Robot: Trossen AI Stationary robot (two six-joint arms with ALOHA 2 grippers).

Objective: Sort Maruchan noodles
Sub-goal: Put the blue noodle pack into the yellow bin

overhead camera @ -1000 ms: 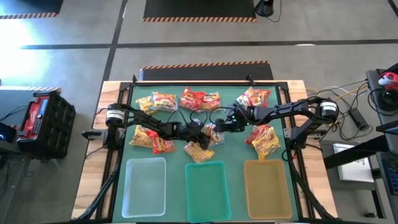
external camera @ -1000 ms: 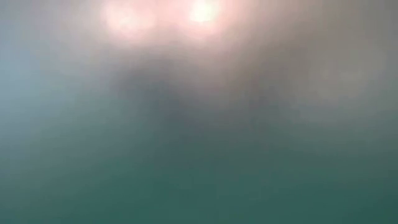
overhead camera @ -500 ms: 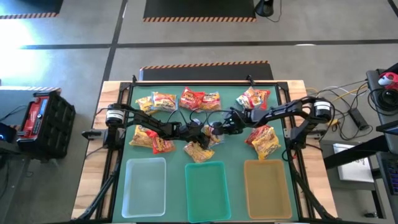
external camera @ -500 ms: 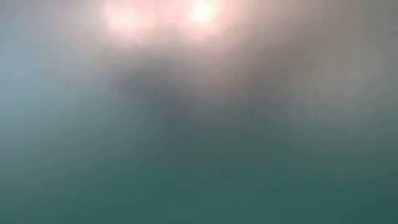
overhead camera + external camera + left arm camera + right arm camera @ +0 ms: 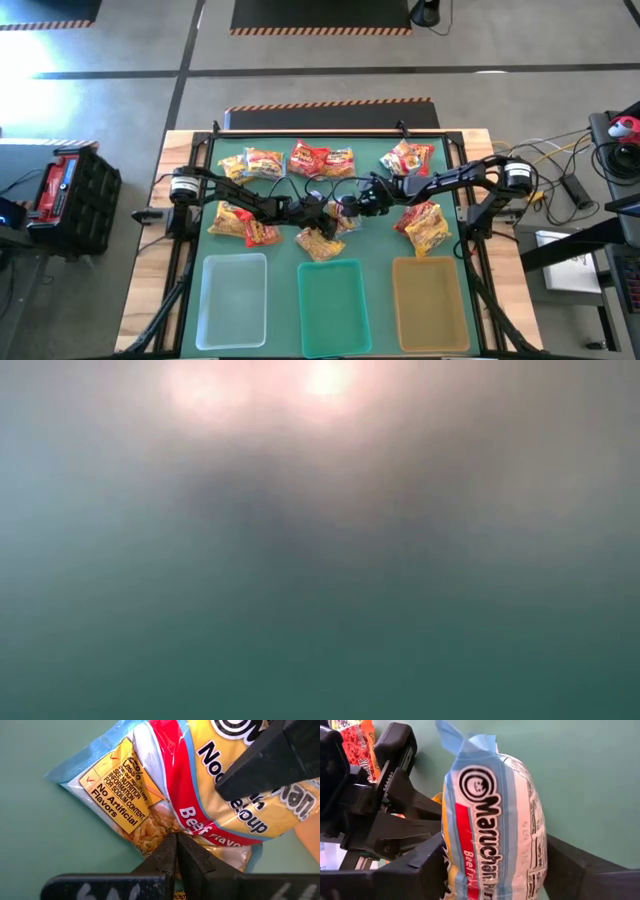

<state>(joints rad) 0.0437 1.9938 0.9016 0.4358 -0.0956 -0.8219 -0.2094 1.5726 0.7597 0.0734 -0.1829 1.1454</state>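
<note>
Both grippers meet at the mat's centre over one beef packet (image 5: 495, 825). The right gripper (image 5: 492, 870) has its fingers on either side of the packet, closing on its flat faces as it stands on edge. The left gripper (image 5: 176, 851) has its fingers pressed together on the packet's lower edge (image 5: 165, 827); whether film is actually caught between the tips is hard to confirm — the pinch point is mostly covered.

In the high view the packet (image 5: 345, 213) lies between the two arms, above the teal tray (image 5: 335, 295). Other packets are spread over the mat (image 5: 380, 240): a red one (image 5: 322, 158) at the far edge, one (image 5: 425, 226) near the amber tray (image 5: 431, 300). The clear tray (image 5: 233, 298) appears empty.

Handling, as a judgement:
- Light; wrapper crinkly and slick, so a pinch on loose film may slip.
- The noodle block inside is brittle — moderate clamping force only.
- Best hold: across the block's flat faces, as the right gripper is taking it. The crimped end seam (image 5: 467, 742) is a secondary grip point.

The low view shows nothing usable.
</note>
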